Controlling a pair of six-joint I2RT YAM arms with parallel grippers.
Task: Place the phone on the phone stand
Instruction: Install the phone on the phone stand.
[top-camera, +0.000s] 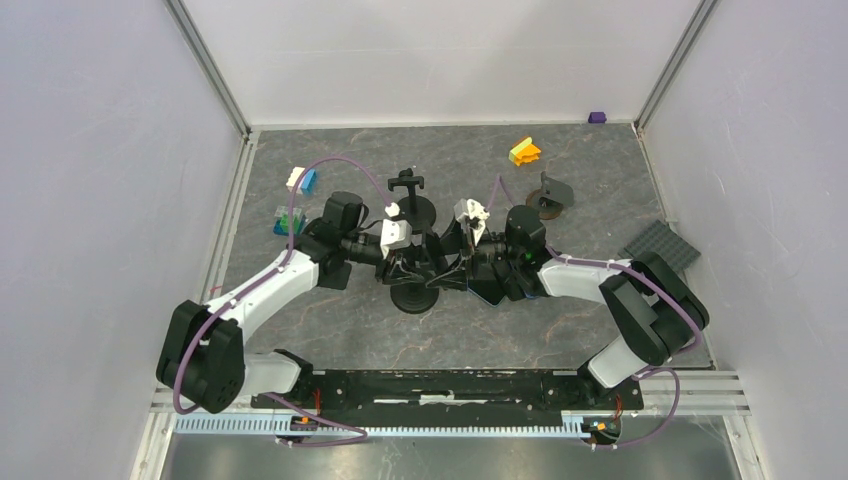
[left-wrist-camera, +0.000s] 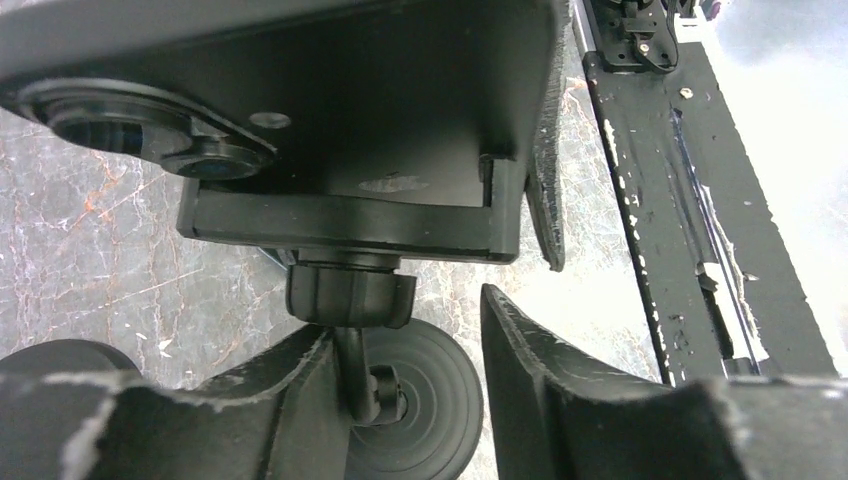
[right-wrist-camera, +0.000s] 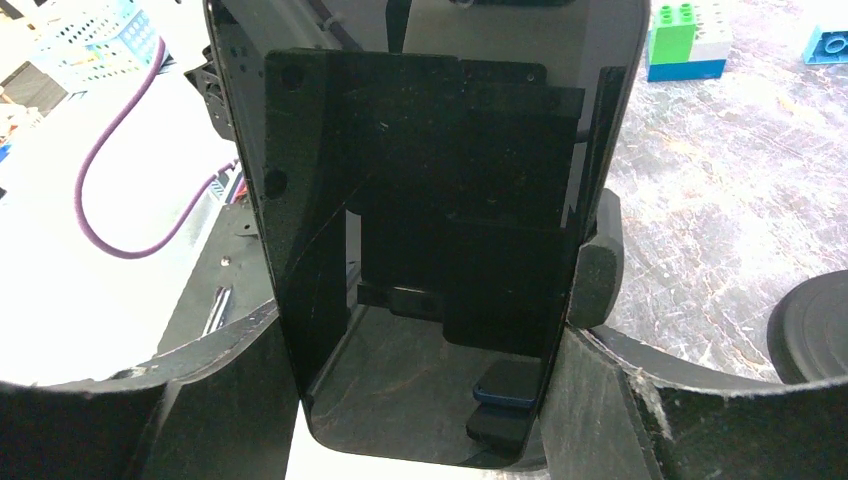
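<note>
right jaws: we pinch the phone edgewise, seating it in the phone stand
left jaws: released, straddling its neck

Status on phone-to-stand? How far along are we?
Done: the phone looks seated in the cradle of the phone stand, with the side clamp against its edge. In hand: the right gripper grips the phone's sides; the left gripper has its jaws apart around the stand's neck, not clamping. Left: the right gripper releases and both arms back away.
</note>
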